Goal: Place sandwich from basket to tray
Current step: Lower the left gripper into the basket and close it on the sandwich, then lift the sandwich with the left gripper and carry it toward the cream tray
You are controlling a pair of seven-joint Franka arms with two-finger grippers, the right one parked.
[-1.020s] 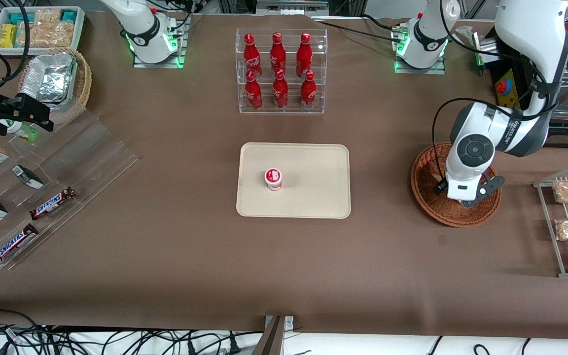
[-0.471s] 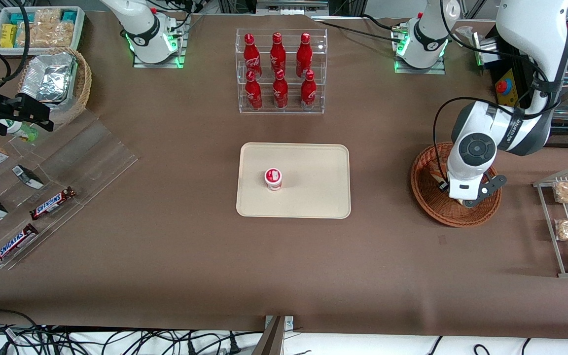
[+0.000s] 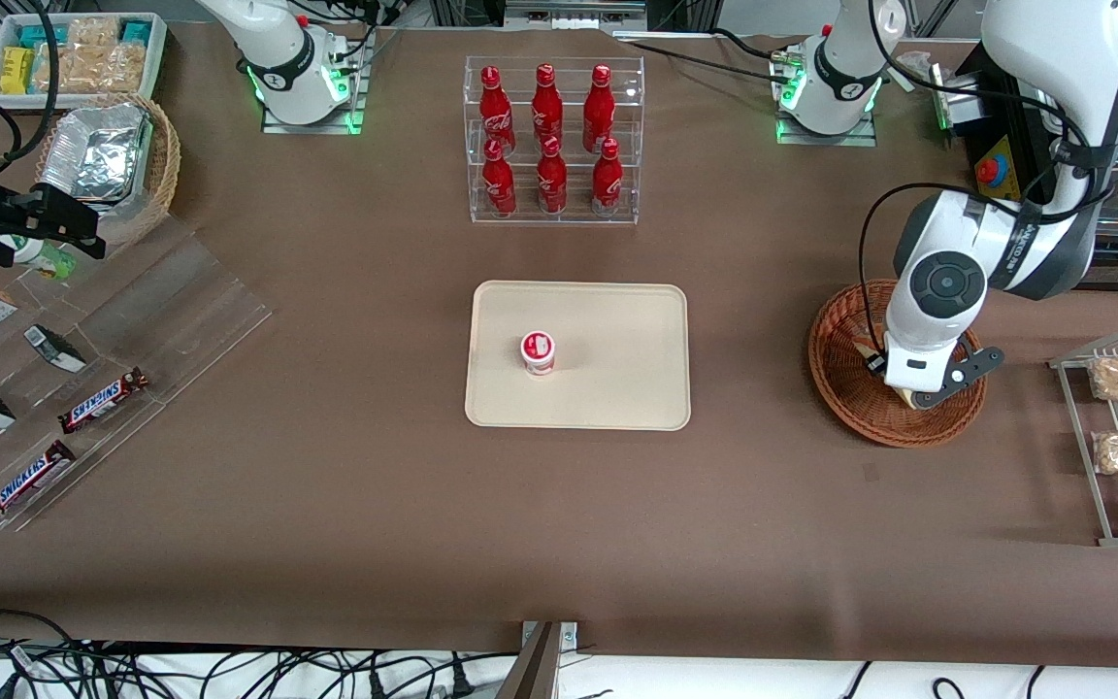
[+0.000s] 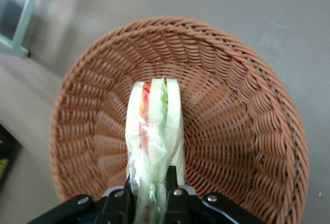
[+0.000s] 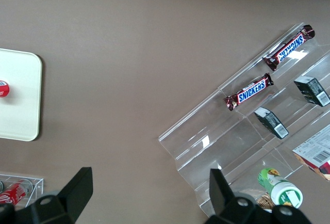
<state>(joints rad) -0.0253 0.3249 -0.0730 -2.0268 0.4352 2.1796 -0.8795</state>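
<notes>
Right now the gripper (image 4: 150,188) hangs over the basket (image 3: 840,393), its fingers (image 4: 171,180) pinched on the wrapped sandwich (image 4: 154,131), which sits edge-up inside the weave. From the tray (image 3: 617,320), holding a small cup (image 3: 538,351), the basket lies at three o'clock, well apart.

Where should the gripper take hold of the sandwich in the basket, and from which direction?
From above, across the bread faces at one end: the sandwich stands on edge in the basket, layers facing up. The gripper already pinches it there.
</notes>
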